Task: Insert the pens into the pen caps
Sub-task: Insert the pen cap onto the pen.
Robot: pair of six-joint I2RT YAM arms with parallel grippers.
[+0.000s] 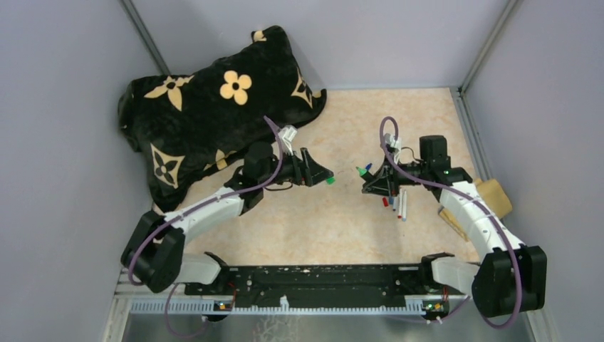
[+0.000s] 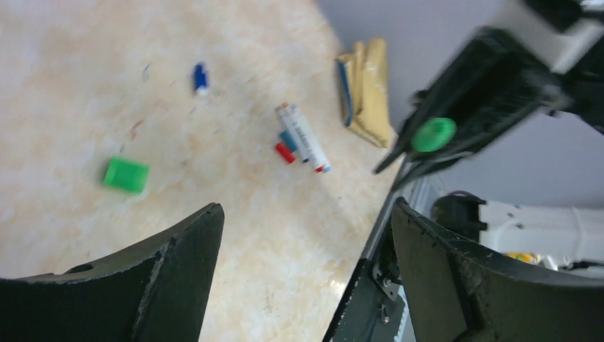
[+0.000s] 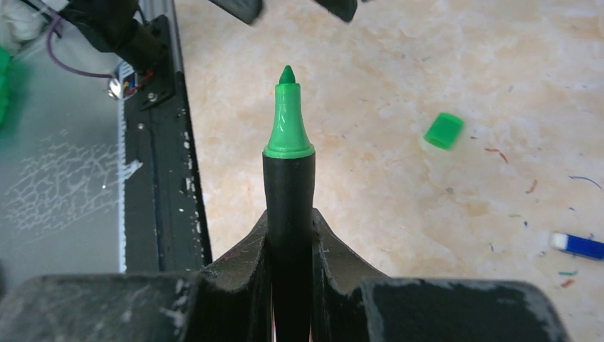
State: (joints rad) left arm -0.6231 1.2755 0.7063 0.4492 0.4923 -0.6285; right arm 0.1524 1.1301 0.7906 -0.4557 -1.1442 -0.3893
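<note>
My right gripper (image 3: 288, 221) is shut on a thick black pen with a green tip (image 3: 288, 114), pointing left toward the left gripper; it also shows in the top view (image 1: 370, 179). A green cap (image 3: 443, 131) lies on the table between the grippers, seen in the left wrist view (image 2: 126, 174) and the top view (image 1: 330, 180). My left gripper (image 2: 306, 206) is open and empty, hovering beside that cap (image 1: 317, 174). Several white pens (image 2: 303, 139) and a red cap (image 2: 285, 152) lie under the right arm. A blue cap (image 2: 200, 77) lies farther back.
A black blanket with tan flowers (image 1: 214, 107) is heaped at the back left. A folded tan cloth sits by the right wall. The black base rail (image 1: 320, 281) runs along the near edge. Grey walls enclose the table.
</note>
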